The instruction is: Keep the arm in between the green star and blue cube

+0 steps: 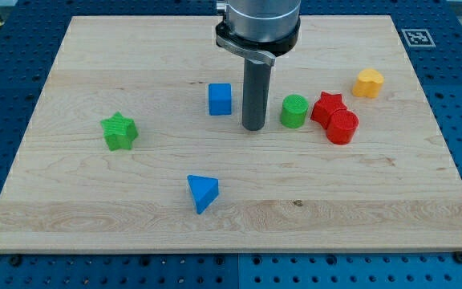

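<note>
The green star point(119, 131) lies on the wooden board at the view's left. The blue cube point(220, 99) sits near the middle, toward the view's top. My tip point(253, 127) rests on the board just right of the blue cube and slightly below it, between the cube and the green cylinder point(293, 111). The tip is far to the right of the green star, so it is not between the star and the cube.
A red star point(328, 105) and a red cylinder point(342, 127) touch each other right of the green cylinder. A yellow block point(368, 83) sits at the upper right. A blue triangular block point(202, 193) lies below the middle. The board's edge point(231, 249) runs along the bottom.
</note>
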Controlling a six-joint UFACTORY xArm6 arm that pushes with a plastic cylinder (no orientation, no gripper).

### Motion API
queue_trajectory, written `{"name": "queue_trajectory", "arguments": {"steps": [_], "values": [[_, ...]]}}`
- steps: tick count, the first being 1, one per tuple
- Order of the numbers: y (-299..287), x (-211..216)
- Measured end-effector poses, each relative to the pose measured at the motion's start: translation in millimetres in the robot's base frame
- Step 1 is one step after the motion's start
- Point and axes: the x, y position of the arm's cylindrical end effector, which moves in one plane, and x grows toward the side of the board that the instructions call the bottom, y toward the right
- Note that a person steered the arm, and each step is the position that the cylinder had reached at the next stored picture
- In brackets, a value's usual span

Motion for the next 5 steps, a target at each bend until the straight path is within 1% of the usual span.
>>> {"name": "queue_trajectory", "arguments": {"steps": [2, 5], "values": [[-24, 6], [-105, -1]]}}
